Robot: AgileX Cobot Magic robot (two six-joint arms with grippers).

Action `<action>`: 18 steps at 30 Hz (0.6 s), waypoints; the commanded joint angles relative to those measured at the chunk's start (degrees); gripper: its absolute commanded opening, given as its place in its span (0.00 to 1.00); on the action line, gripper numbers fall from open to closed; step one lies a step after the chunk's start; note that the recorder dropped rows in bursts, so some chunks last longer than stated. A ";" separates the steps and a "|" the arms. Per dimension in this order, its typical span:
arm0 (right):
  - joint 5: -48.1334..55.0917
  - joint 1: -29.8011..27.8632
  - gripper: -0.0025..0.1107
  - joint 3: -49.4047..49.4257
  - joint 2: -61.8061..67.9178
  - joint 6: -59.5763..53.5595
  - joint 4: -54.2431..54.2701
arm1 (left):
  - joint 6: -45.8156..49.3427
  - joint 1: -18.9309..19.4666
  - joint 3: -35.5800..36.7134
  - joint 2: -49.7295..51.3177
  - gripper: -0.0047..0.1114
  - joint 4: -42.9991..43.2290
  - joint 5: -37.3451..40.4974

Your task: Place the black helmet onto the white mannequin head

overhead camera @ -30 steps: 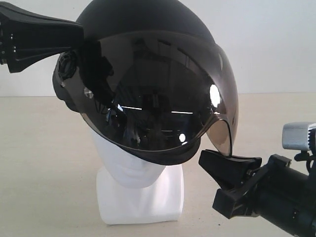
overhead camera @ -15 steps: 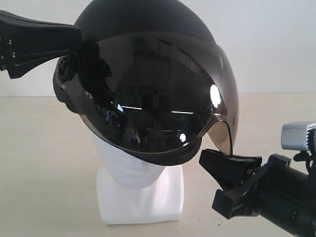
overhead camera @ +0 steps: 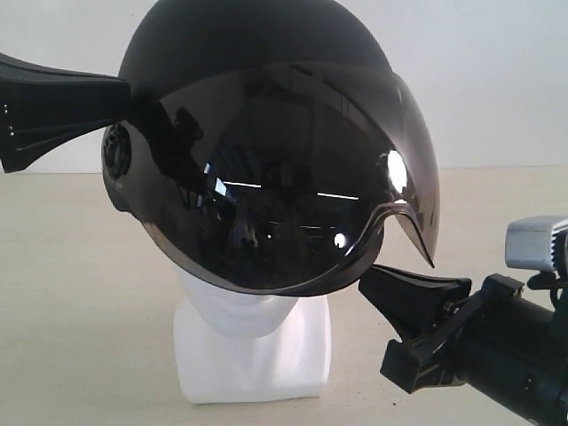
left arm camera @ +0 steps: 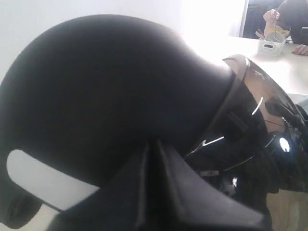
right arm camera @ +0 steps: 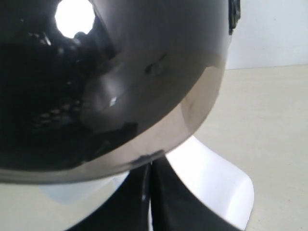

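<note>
The black helmet (overhead camera: 257,53) sits over the white mannequin head (overhead camera: 235,311), and its smoky visor (overhead camera: 293,195) covers the face down to the chin. Only the chin, the neck and the base block (overhead camera: 253,364) show. My left gripper (overhead camera: 127,93) comes in from the left, shut, with its tips against the side of the shell (left arm camera: 106,86); the closed tips (left arm camera: 151,144) meet the black surface. My right gripper (overhead camera: 366,280) is shut, with its tips at the visor's lower edge (right arm camera: 150,166). The white head (right arm camera: 211,178) lies just behind.
The head stands on a beige tabletop (overhead camera: 80,266) in front of a white wall (overhead camera: 497,80). A silver block (overhead camera: 532,241) sits on the right arm. Far off in the left wrist view are a white basket (left arm camera: 269,45) and a person at another table.
The helmet has come down and levelled over the head, hiding more of the face. My left gripper went down with it. The right gripper stayed almost where it was.
</note>
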 commanded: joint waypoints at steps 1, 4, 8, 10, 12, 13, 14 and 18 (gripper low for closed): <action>-0.41 0.17 0.02 -0.27 -0.21 -1.27 0.04 | 0.13 0.02 2.81 2.08 0.08 10.52 5.93; -0.41 0.17 0.02 -0.27 -0.62 -2.33 1.64 | -0.32 0.02 2.93 2.08 0.08 10.52 6.58; 0.83 0.17 0.02 -0.39 -3.14 -4.56 3.01 | -0.25 0.02 2.93 2.08 0.08 10.52 6.96; 3.07 0.17 0.02 -0.62 -4.70 -5.90 3.29 | -0.25 0.02 2.93 2.08 0.08 10.52 7.08; 6.37 0.17 0.02 -1.25 -6.09 -7.06 3.38 | -0.25 0.02 2.93 2.08 0.08 10.52 7.08; 7.84 0.17 0.02 -1.64 -6.69 -7.58 3.38 | -0.25 0.02 2.93 2.08 0.08 10.52 7.08; 8.95 0.17 0.02 -1.94 -7.07 -7.73 3.38 | -0.25 0.02 2.93 2.08 0.08 10.52 7.08; 10.57 0.17 0.02 -2.73 -7.47 -8.31 3.38 | -0.35 0.02 2.93 2.08 0.08 10.52 7.23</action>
